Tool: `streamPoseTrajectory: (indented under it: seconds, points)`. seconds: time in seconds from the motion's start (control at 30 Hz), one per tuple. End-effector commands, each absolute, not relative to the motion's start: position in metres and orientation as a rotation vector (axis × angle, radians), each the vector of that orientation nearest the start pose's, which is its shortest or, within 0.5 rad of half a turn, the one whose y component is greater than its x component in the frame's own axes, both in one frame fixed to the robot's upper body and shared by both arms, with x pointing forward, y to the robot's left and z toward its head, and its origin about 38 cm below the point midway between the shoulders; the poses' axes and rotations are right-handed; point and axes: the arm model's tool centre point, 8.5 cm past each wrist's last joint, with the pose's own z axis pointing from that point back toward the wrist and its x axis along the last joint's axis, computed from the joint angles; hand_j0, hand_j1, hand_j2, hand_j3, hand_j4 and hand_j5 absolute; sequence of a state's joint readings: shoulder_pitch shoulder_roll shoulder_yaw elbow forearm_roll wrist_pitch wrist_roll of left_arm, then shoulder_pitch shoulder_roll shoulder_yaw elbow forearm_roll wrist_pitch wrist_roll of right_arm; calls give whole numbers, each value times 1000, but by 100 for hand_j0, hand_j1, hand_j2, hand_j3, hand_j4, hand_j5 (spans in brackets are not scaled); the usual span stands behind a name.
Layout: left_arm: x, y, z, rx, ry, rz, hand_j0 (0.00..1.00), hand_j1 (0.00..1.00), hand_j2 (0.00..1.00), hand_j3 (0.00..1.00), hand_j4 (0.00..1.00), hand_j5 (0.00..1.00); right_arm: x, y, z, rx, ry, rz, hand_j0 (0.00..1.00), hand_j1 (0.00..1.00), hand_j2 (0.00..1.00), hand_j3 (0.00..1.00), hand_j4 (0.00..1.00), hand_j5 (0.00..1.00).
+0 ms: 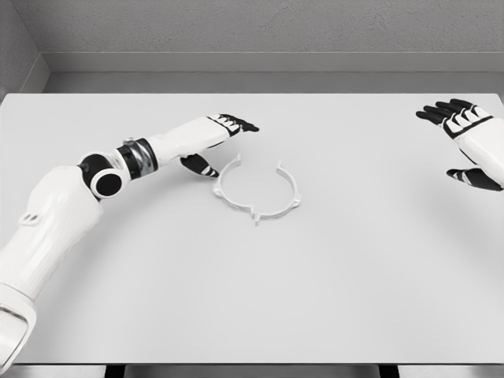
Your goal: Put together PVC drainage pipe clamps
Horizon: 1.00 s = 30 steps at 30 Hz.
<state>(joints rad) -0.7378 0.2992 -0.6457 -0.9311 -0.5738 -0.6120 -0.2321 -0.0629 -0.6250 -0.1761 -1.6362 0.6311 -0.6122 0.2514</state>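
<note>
one pipe clamp (257,191), two hands, one table (331,299)

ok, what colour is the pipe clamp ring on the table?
White, like the table; the pipe clamp ring shows in the head view.

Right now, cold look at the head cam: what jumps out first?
The white pipe clamp ring lies flat near the middle of the table, open at its far side. The left hand hovers just up-left of it, fingers extended, thumb close to the ring's rim, holding nothing. The right hand sits far off at the right edge, open and apart from the ring.
</note>
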Motion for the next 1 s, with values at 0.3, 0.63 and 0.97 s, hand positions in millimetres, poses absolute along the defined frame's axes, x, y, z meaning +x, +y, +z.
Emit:
streamPoseTrajectory:
  seconds: [0.3, 0.63, 0.97]
  points:
    - [501, 158, 131, 260, -1678, -1771, 100, 100, 100, 100, 100, 100, 360, -393, 212, -864, -1680, 1514, 100, 100, 100, 100, 100, 100]
    - [501, 152, 132, 256, -1684, -1776, 100, 100, 100, 100, 100, 100, 360, -393, 211, -865, -1679, 1513, 100, 100, 100, 100, 100, 100]
    - [506, 163, 136, 278, -1679, -1756, 100, 100, 100, 100, 100, 100, 360, -394, 212, -866, -1678, 1514, 100, 100, 100, 100, 100, 100]
